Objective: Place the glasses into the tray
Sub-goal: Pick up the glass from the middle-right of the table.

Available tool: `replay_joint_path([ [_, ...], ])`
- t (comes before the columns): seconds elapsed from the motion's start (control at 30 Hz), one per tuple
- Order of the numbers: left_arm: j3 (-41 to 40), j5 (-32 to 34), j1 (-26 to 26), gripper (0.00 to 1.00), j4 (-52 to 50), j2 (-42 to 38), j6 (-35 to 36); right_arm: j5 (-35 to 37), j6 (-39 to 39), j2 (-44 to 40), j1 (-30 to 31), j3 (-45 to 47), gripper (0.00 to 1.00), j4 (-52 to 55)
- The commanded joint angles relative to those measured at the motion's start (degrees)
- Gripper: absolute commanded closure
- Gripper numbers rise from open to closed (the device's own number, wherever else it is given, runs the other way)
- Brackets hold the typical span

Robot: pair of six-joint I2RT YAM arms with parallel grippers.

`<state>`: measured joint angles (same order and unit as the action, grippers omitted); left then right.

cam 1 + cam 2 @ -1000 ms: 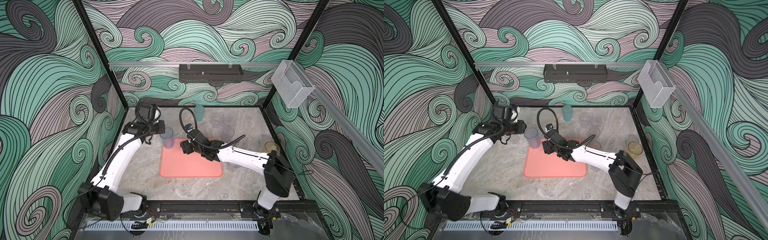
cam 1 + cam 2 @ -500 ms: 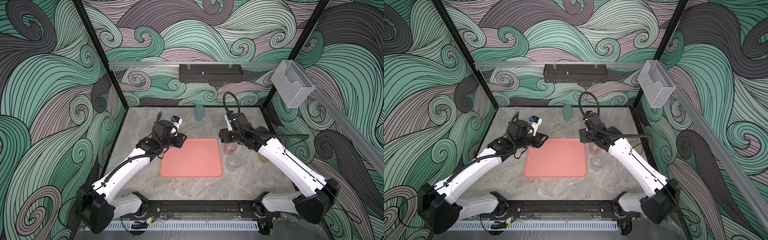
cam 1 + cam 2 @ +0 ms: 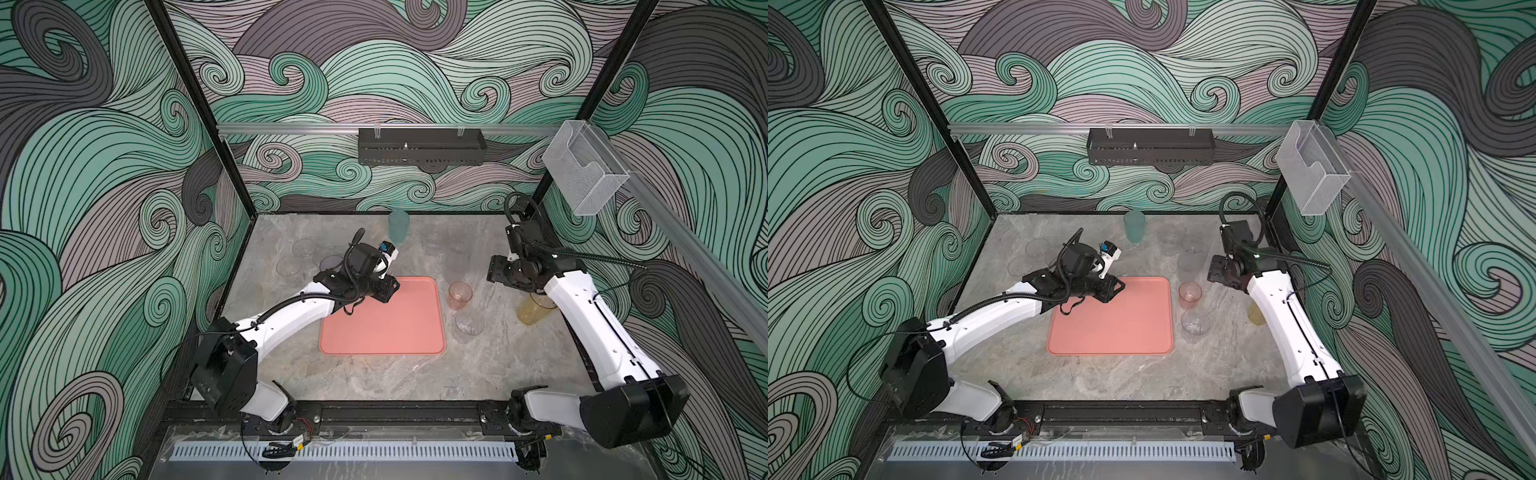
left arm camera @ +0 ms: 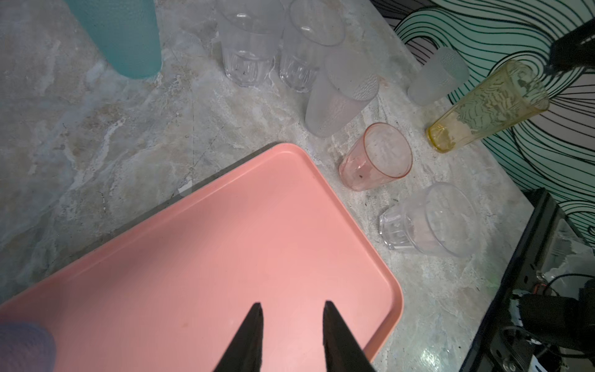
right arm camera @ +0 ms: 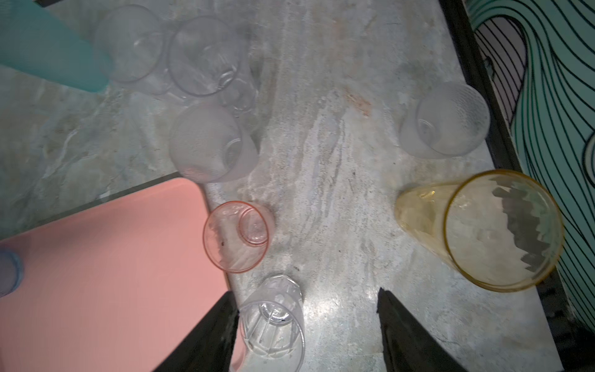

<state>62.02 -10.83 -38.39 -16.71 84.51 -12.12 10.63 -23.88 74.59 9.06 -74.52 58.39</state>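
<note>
Presently | pink glass was noted beside tray | judged light, rigid, slick; best taken across wall under rim | left gripper, right gripper: both were found parted, empty.

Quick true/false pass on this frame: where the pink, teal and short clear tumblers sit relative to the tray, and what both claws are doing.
1. The pink tumbler stands on the tray. False: it stands on the table, just beside the tray's edge.
2. The left claw is open over the tray, with nothing between its fingers. True.
3. The teal tumbler stands at the table's near edge. False: it stands at the far edge.
4. The right claw is open and holds nothing. True.
5. A short clear tumbler stands off the tray, next to the pink tumbler. True.
</note>
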Motion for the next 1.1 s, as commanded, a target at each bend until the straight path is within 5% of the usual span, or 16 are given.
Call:
replay_joint_path([
  [0.0, 2.23, 1.48, -0.36, 0.65, -2.60, 0.39, 0.60, 4.39, -2.16, 1.63, -3.36, 1.48, 0.30, 1.07],
  [0.27, 2.06, 3.75, -0.32, 0.65, -3.50, 1.68, 0.96, 2.18, -3.84, 7.03, -11.47, 4.43, 0.31, -4.88],
  [0.7, 1.53, 7.68, -0.37, 0.65, -3.70, 1.65, 0.34, 3.35, -2.52, 8.53, -13.76, 6.47, 0.35, -9.08],
  [1.07, 1.44, 10.63, -0.33, 0.65, -4.04, 1.62, -0.23, 2.94, -0.42, 10.69, -15.23, 7.75, 0.50, -11.72],
])
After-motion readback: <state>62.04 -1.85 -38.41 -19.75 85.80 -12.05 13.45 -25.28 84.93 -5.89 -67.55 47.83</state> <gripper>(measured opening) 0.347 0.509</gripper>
